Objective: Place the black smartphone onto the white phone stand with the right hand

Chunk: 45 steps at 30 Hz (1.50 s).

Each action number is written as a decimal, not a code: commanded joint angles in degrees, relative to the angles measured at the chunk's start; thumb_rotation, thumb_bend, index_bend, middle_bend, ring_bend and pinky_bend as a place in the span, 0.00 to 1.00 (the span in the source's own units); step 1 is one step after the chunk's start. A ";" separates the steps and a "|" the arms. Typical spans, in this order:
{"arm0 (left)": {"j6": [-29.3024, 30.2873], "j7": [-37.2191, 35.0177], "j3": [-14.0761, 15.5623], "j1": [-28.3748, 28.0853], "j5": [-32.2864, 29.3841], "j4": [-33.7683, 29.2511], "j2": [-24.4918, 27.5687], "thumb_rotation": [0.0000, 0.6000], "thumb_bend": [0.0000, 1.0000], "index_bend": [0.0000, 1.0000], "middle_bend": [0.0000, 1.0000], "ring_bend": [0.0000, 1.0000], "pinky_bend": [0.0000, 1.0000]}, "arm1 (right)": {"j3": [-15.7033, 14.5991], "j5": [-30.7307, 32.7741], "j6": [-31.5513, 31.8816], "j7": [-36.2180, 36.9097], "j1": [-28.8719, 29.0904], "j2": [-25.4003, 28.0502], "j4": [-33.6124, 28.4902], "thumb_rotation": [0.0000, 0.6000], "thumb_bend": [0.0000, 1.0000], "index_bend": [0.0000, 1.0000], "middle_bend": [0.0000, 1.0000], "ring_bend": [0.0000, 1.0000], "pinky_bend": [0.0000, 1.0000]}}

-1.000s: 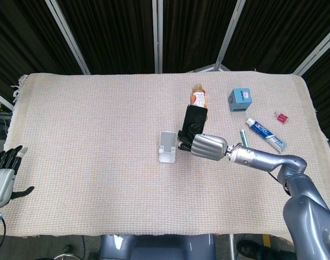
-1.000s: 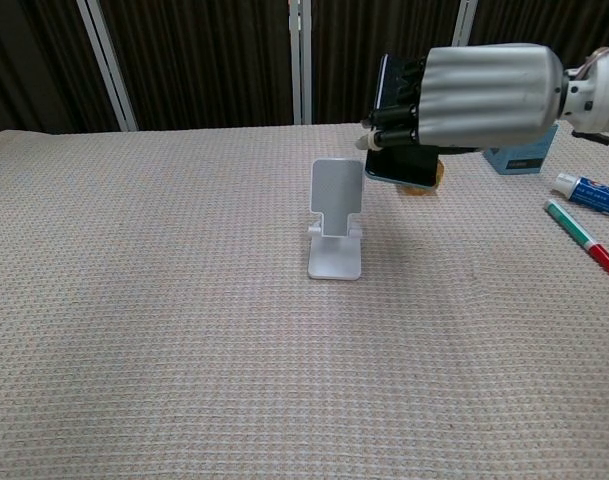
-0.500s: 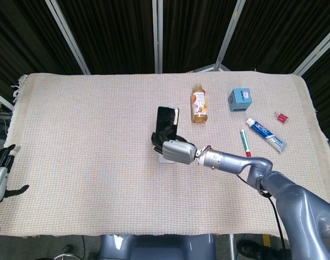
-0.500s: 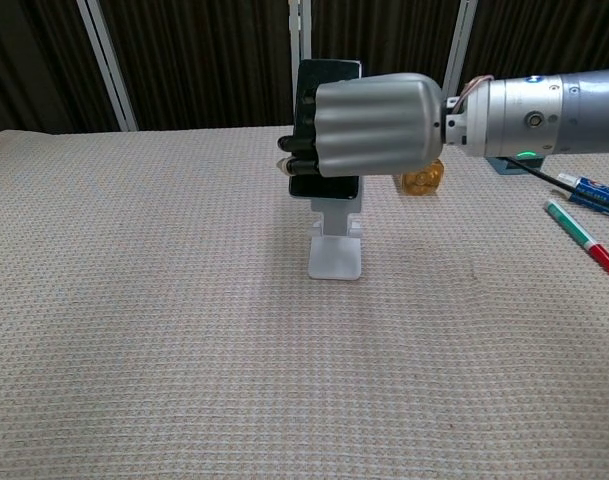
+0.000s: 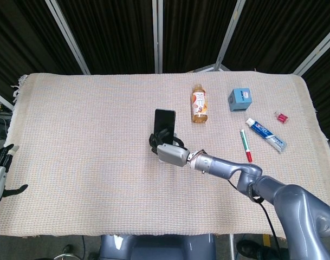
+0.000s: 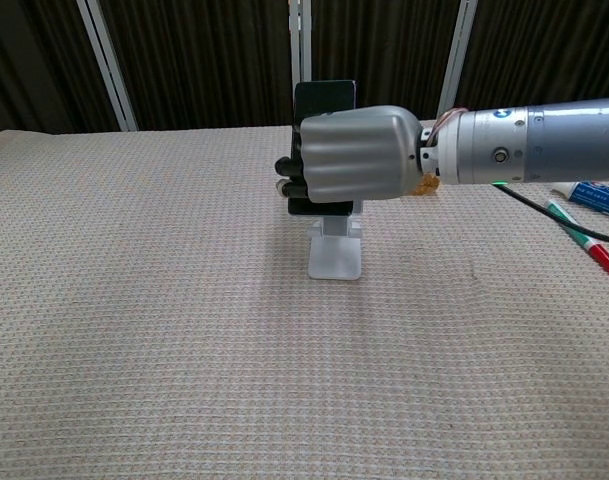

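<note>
Right robot hand (image 6: 356, 153) clamped around black smartphone (image 6: 324, 98), upright over white phone stand (image 6: 336, 254)

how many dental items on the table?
1, near the right edge in the head view: a toothpaste tube. The right arm hides a strip of cloth, so a small item could be missed.
</note>
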 commanded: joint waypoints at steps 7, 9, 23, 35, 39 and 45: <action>0.18 0.63 -0.01 0.01 -0.14 0.02 -0.17 1.00 0.00 0.00 0.00 0.00 0.00 | 0.44 0.26 -0.60 -1.35 -0.89 -2.24 3.38 1.00 0.28 0.57 0.57 0.56 0.52; 0.14 0.65 -0.05 0.01 -0.26 0.13 -0.19 1.00 0.00 0.00 0.00 0.00 0.00 | 0.71 0.58 -0.34 -1.91 -1.35 -2.61 4.59 1.00 0.28 0.57 0.57 0.56 0.52; -0.59 1.40 -0.08 -0.35 -0.94 0.80 -0.81 1.00 0.00 0.00 0.00 0.00 0.00 | -1.06 -1.67 6.48 -2.46 -5.07 -7.70 13.15 1.00 0.28 0.57 0.56 0.56 0.52; -0.60 1.94 -0.01 -0.40 -1.05 0.81 -1.10 1.00 0.00 0.00 0.00 0.00 0.00 | -1.89 -1.64 7.69 -2.95 -7.13 -10.94 17.84 1.00 0.28 0.54 0.54 0.56 0.51; -0.78 2.15 -0.02 -0.49 -1.22 0.90 -1.24 1.00 0.00 0.00 0.00 0.00 0.00 | -1.95 -1.60 8.38 -2.38 -7.33 -11.38 18.85 1.00 0.28 0.52 0.53 0.55 0.51; -0.90 2.56 -0.02 -0.53 -1.47 0.84 -1.39 1.00 0.00 0.00 0.00 0.00 0.00 | -1.87 -1.09 9.17 -2.33 -8.20 -11.93 19.31 1.00 0.25 0.04 0.28 0.48 0.44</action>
